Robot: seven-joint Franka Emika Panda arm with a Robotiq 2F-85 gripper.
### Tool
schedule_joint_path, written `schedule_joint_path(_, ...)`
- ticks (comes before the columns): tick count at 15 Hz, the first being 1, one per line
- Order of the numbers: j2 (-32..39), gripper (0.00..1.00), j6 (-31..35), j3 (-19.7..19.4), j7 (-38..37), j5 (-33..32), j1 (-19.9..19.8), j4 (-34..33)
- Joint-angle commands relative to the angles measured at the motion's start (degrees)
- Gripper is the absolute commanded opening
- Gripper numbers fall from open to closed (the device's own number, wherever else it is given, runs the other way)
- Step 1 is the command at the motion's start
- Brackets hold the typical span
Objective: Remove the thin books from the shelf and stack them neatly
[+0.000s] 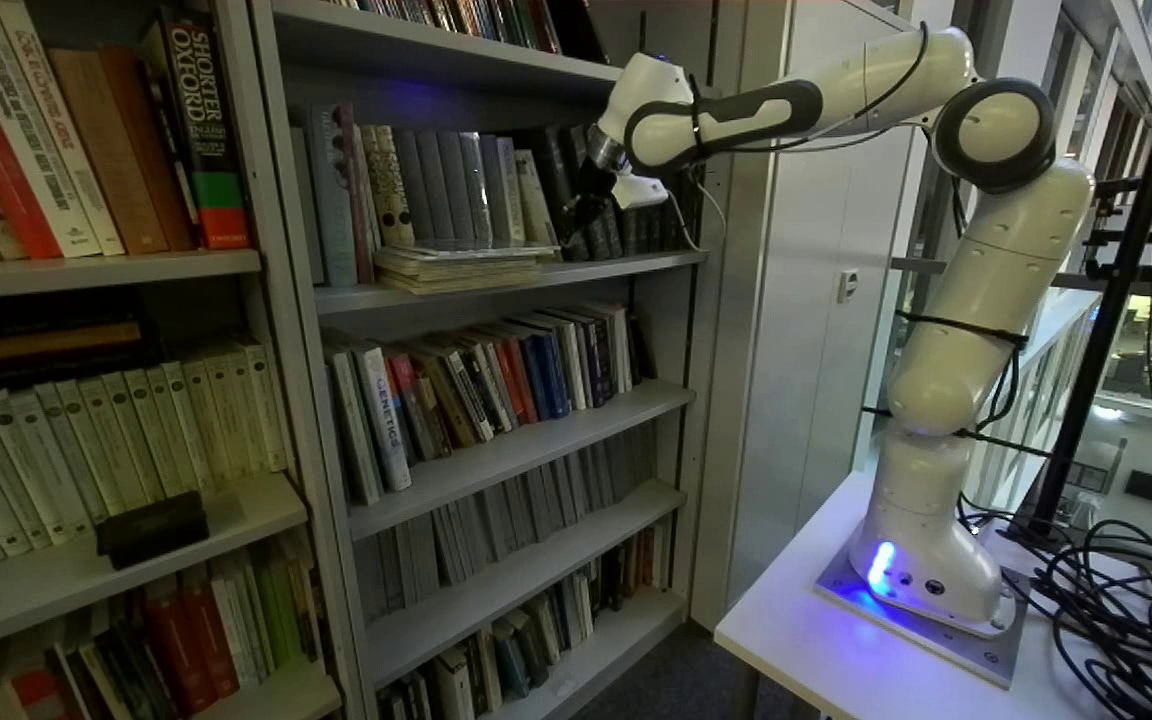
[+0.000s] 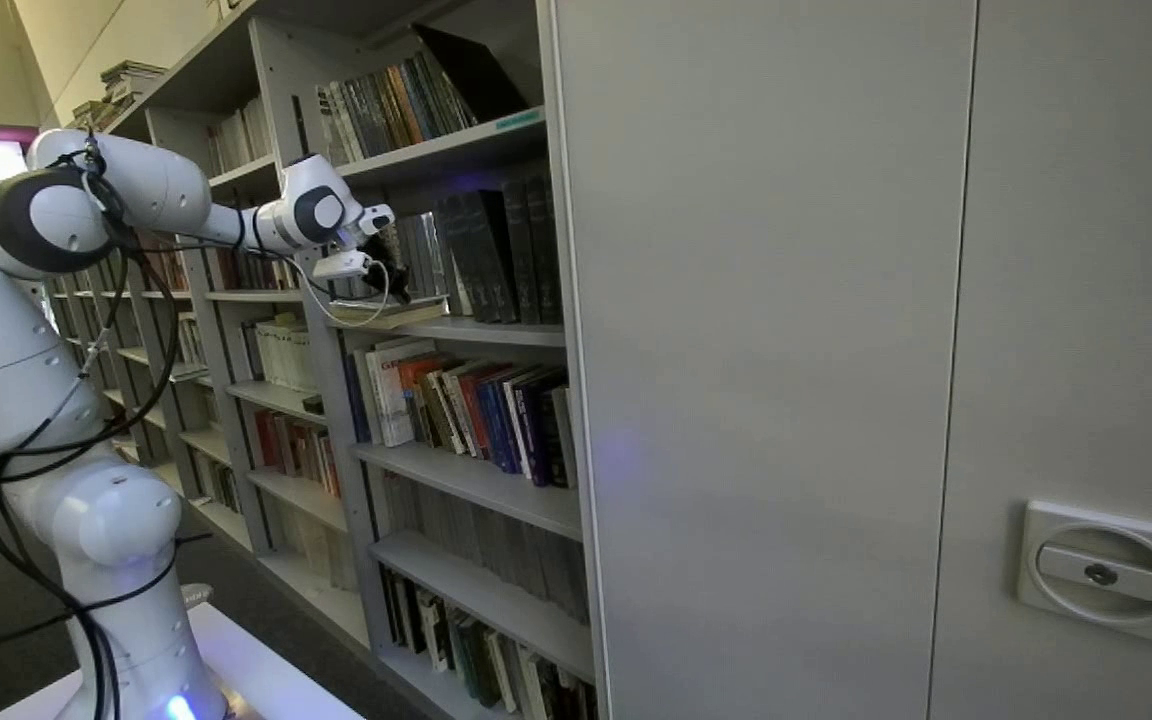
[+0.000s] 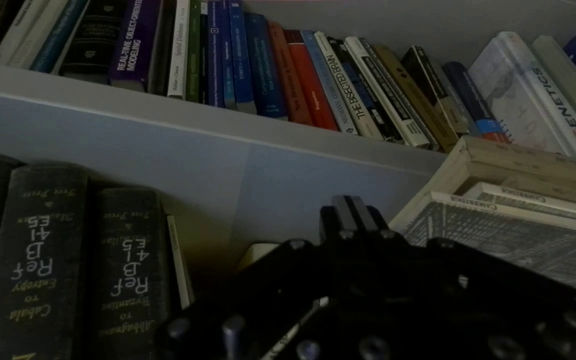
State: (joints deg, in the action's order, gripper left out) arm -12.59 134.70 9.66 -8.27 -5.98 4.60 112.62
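A stack of thin pale books [image 1: 466,265] lies flat on the grey metal shelf [image 1: 626,266]; both also show in the other exterior view, the stack [image 2: 396,313] and shelf [image 2: 516,332]. In the wrist view the stack [image 3: 508,245] is at the right, slightly uneven, over the shelf board [image 3: 283,180]. Upright grey and pale spines [image 1: 446,185] stand behind it. In the wrist view a thin pale book [image 3: 180,262] stands beside dark volumes; another thin spine [image 3: 293,330] is partly hidden by the gripper. My gripper [image 3: 352,215] is shut with nothing between its fingertips, beside the stack; it also shows in both exterior views [image 1: 571,232] [image 2: 401,288].
Thick dark reference volumes [image 3: 43,260] stand on the same shelf, on the gripper's other side from the stack. Another board [image 1: 636,60] runs above the arm. Multicoloured books [image 1: 506,370] fill the board below. A grey cabinet panel [image 2: 766,350] adjoins the bookcase.
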Motion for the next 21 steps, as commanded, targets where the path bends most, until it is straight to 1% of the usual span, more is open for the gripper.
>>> schedule_joint_path(1,0.7,0.0,-2.3,0.4,-1.0,-0.7,0.4,-2.3)
schedule_joint_path(7,0.8,0.0,-3.1,1.0,-0.5,0.2,1.4,-3.0)
schedule_joint_path(15,0.8,0.0,-6.4,1.5,0.1,2.0,3.1,-4.3)
schedule_joint_path(21,0.8,0.0,-6.5,1.6,0.2,3.0,3.9,-4.3)
